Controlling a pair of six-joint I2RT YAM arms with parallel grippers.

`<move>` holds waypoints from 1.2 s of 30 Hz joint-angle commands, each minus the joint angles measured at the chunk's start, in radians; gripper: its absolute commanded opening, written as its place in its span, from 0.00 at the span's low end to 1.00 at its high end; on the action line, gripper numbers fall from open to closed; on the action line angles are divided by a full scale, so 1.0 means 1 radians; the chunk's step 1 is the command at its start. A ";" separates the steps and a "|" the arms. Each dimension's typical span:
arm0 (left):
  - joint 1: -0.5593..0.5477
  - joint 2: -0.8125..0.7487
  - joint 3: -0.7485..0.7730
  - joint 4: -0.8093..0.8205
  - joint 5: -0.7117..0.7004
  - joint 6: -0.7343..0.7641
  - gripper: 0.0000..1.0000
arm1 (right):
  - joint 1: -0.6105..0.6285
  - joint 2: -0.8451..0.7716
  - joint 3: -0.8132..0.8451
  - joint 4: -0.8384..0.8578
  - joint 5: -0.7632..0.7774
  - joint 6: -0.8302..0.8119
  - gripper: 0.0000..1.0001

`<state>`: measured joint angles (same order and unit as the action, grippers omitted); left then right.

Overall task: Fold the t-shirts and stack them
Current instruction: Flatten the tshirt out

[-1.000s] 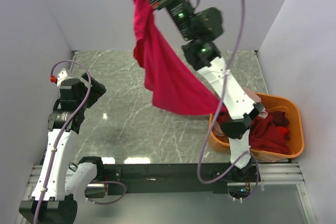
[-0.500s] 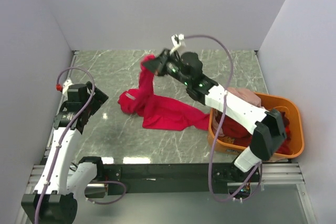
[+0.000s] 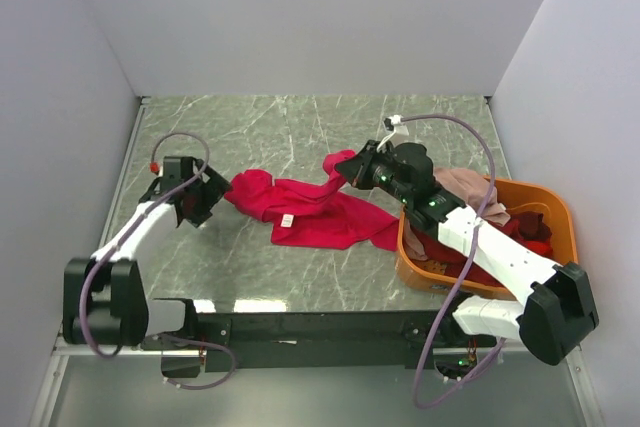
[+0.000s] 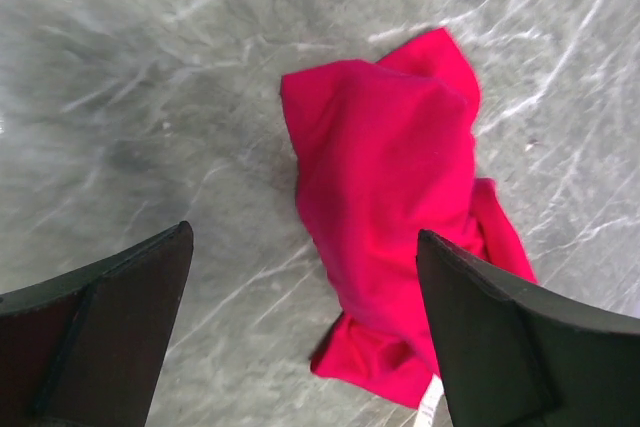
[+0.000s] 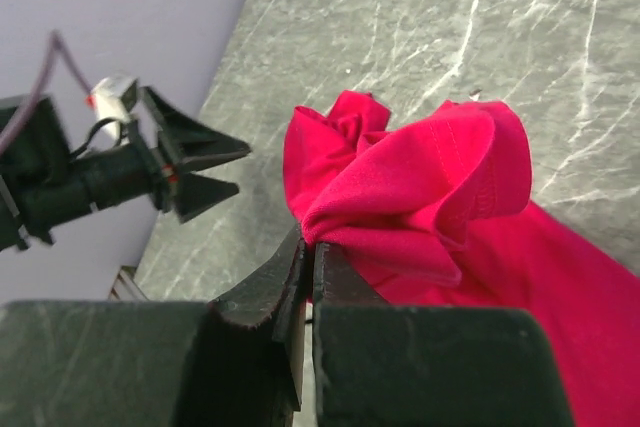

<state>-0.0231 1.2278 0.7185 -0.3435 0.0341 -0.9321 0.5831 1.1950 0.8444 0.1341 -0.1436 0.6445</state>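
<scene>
A bright crimson-pink t-shirt [image 3: 315, 212] lies crumpled across the middle of the marble table, its small white neck label [image 3: 287, 219] showing. My right gripper [image 3: 343, 169] is shut on a bunched fold of it [image 5: 400, 197] at the shirt's right end, well above the table. My left gripper [image 3: 205, 197] is open, just left of the shirt's left end [image 4: 385, 177], with the cloth ahead between its jaws but untouched. Dark red shirts [image 3: 520, 247] and a pale dusty pink one [image 3: 465, 185] lie in the basket.
An orange plastic basket [image 3: 563, 247] stands at the table's right front, under my right arm. White walls close in the table at left, back and right. Grey marble tabletop [image 3: 260, 132] shows behind the shirt.
My right gripper has come down from high up with the crimson-pink shirt, laying it across the table. My left gripper has come down and a little to the right, up to the shirt's left end.
</scene>
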 commanded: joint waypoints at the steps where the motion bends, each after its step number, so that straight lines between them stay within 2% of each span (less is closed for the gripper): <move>1: -0.027 0.094 0.039 0.116 0.040 -0.017 0.97 | -0.015 -0.044 -0.005 -0.002 0.024 -0.048 0.00; 7: -0.070 0.257 0.085 0.143 0.030 -0.019 0.72 | -0.040 -0.063 -0.019 -0.008 0.027 -0.048 0.00; 8: -0.078 0.272 0.096 0.143 0.029 -0.020 0.63 | -0.042 -0.063 -0.018 -0.016 0.026 -0.051 0.00; 10: -0.084 0.308 0.105 0.144 0.021 -0.022 0.53 | -0.042 -0.061 -0.018 -0.019 0.021 -0.055 0.00; 11: -0.090 0.315 0.114 0.146 0.018 -0.022 0.44 | -0.042 -0.064 -0.018 -0.024 0.015 -0.062 0.00; 13: -0.095 0.332 0.125 0.149 0.020 -0.010 0.32 | -0.043 -0.064 -0.019 -0.031 0.015 -0.065 0.00; 14: -0.098 0.335 0.143 0.140 0.013 -0.007 0.01 | -0.043 -0.071 -0.019 -0.039 0.013 -0.071 0.00; 17: -0.101 0.312 0.180 0.091 -0.031 0.009 0.01 | -0.043 -0.084 0.002 -0.066 0.003 -0.091 0.00; 20: -0.103 0.204 0.193 0.046 -0.097 0.018 0.01 | -0.042 -0.110 0.051 -0.126 -0.011 -0.124 0.00; 27: -0.110 -0.253 0.248 -0.136 -0.278 0.029 0.01 | -0.039 -0.274 0.159 -0.272 -0.068 -0.152 0.00; 32: -0.112 -0.485 0.389 -0.204 -0.270 0.049 0.01 | -0.029 -0.417 0.281 -0.297 -0.152 -0.160 0.00; 36: -0.113 -0.513 0.470 -0.114 -0.205 0.094 0.01 | -0.029 -0.436 0.366 -0.243 -0.139 -0.166 0.00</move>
<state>-0.1349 0.7029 1.1469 -0.5026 -0.1806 -0.8928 0.5522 0.7731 1.1412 -0.1638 -0.2726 0.5018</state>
